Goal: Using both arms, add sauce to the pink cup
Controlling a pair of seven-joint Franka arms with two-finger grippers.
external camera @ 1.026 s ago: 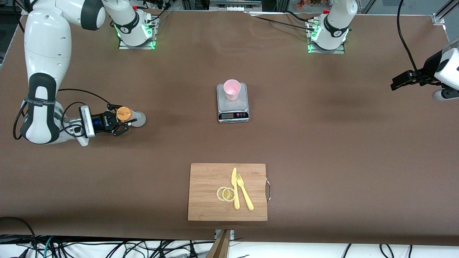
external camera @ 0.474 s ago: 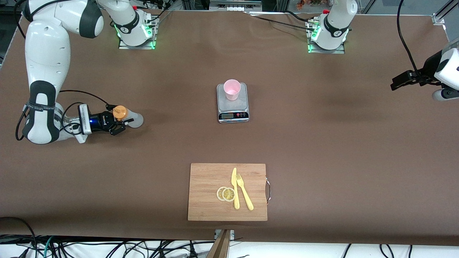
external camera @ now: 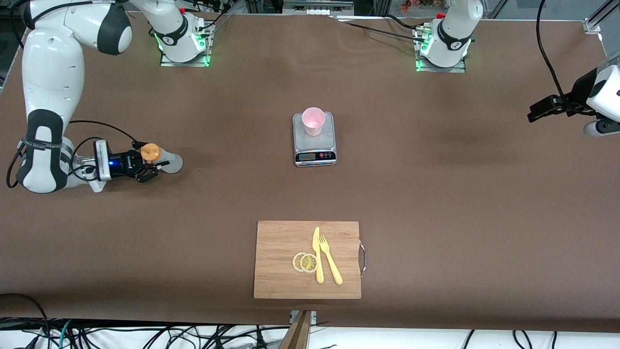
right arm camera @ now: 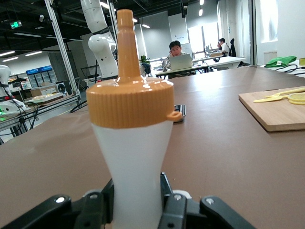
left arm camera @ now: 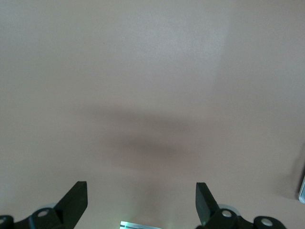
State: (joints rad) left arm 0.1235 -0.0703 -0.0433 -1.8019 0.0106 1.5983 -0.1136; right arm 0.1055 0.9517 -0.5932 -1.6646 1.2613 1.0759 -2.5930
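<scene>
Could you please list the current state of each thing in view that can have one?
Translucent whitish squeeze bottle with orange nozzle cap: upright, capped, gripped by the right tool.
Pale pink plastic cup: upright on the scale.
Grey kitchen scale: bears the cup.
Right tool: shut on the bottle.
Left tool: open, empty, waiting over bare table.
Wooden cutting board: flat, holding lemon slices, knife, fork.

Wide table under a matte brown cloth (external camera: 436,194), tangle of black cables (external camera: 145,337) along its near edge, open workshop hall with a dark ceiling and bright strip lights (right arm camera: 147,26), white desk (right arm camera: 224,60) with a seated person at a grey laptop (right arm camera: 180,62)
</scene>
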